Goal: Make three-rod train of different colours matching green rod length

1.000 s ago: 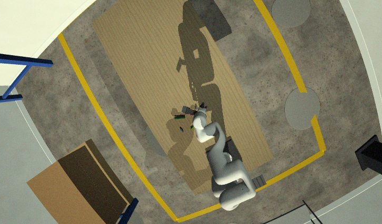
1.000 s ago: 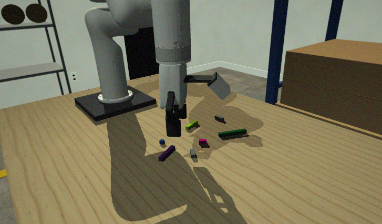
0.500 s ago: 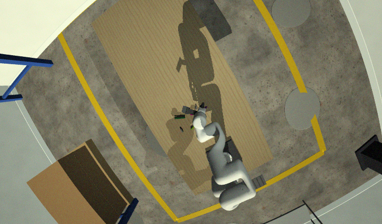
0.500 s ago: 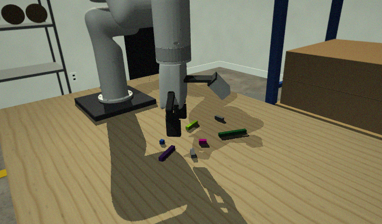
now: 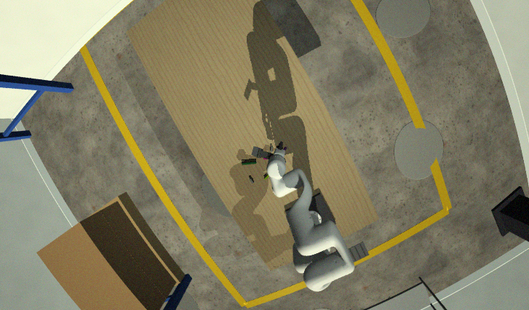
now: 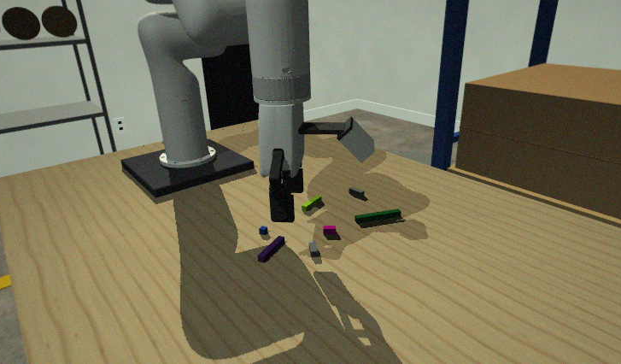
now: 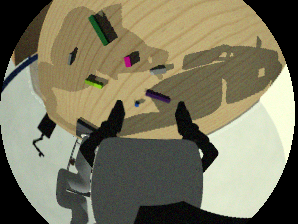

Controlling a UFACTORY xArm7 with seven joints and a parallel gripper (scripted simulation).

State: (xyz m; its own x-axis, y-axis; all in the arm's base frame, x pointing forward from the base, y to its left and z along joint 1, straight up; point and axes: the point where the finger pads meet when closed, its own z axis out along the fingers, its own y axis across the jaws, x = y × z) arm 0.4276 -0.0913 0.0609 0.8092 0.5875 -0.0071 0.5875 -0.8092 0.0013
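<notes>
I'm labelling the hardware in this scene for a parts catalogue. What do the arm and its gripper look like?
The arm is smooth pale grey, built of rounded tubular links with a thin seam ring near the wrist. It stands on a flat black square base plate. The gripper has black, blocky fingers. No outside cables or markings show.

we see a pale grey arm (image 6: pixel 177 108) of smooth rounded links (one ringed seam above the wrist), with black jaws, bolted by a flange onto a black base plate (image 6: pixel 143 173).
</notes>
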